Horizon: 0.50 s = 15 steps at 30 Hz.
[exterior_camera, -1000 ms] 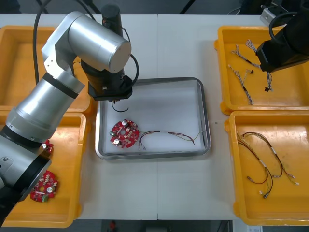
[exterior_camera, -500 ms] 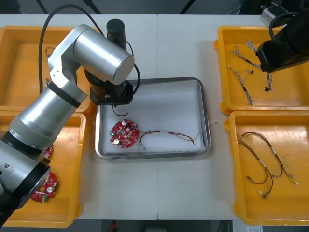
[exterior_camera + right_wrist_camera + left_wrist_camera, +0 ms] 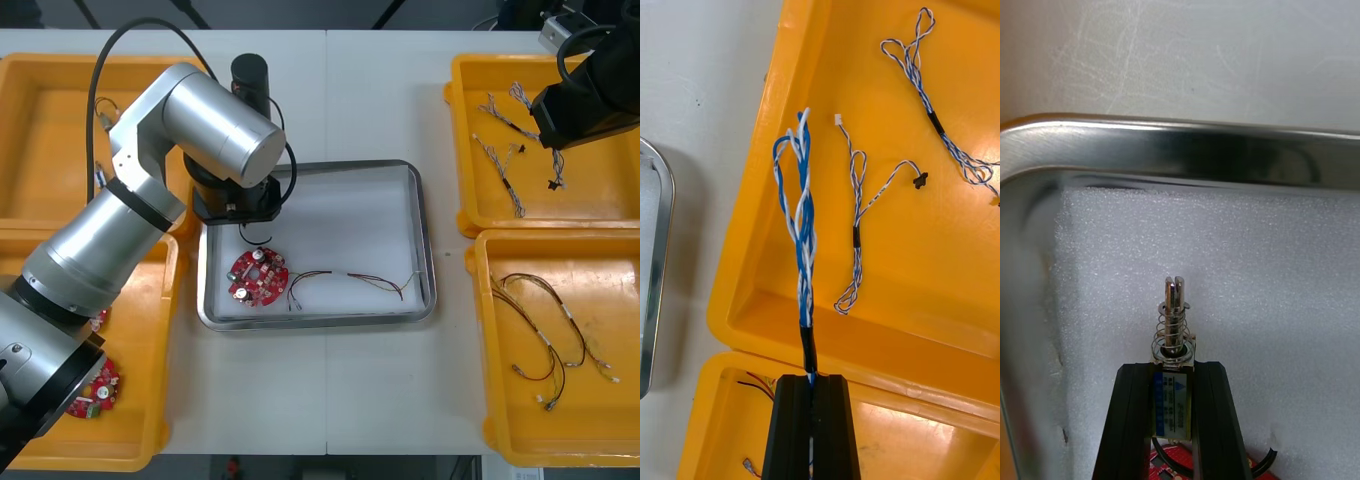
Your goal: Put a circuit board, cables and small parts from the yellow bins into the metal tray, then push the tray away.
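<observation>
My left gripper is shut on a small metal part, a pin with a spring, held just above the white foam near a corner of the metal tray. In the front view that gripper hangs over the tray's left side, just beyond the round red circuit board lying inside. A thin red and black cable lies beside the board. My right gripper is shut on a twisted blue and white cable, lifted over the far right yellow bin.
More blue and white cables lie in the far right bin. The near right bin holds dark cables. Two red boards sit in the near left bin. The right arm hovers above the far right bin.
My left arm has shifted a little toward the table's near side, carrying the small metal part closer to the circuit board. The right arm has stayed put.
</observation>
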Each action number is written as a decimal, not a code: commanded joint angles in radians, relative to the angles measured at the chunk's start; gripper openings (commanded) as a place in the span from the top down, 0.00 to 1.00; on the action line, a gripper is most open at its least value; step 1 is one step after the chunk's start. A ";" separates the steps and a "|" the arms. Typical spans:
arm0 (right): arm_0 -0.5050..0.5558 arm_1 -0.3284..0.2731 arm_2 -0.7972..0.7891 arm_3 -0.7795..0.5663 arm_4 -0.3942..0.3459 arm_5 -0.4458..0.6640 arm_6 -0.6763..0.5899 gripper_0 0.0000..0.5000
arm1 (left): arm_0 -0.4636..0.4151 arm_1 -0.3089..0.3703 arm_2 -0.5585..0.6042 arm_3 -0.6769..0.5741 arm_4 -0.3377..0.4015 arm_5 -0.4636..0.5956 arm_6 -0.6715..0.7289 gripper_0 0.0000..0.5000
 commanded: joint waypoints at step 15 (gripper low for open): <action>0.003 -0.036 -0.030 -0.033 0.000 0.004 0.000 1.00 | 0.006 -0.019 -0.020 -0.011 -0.020 -0.013 0.082 0.00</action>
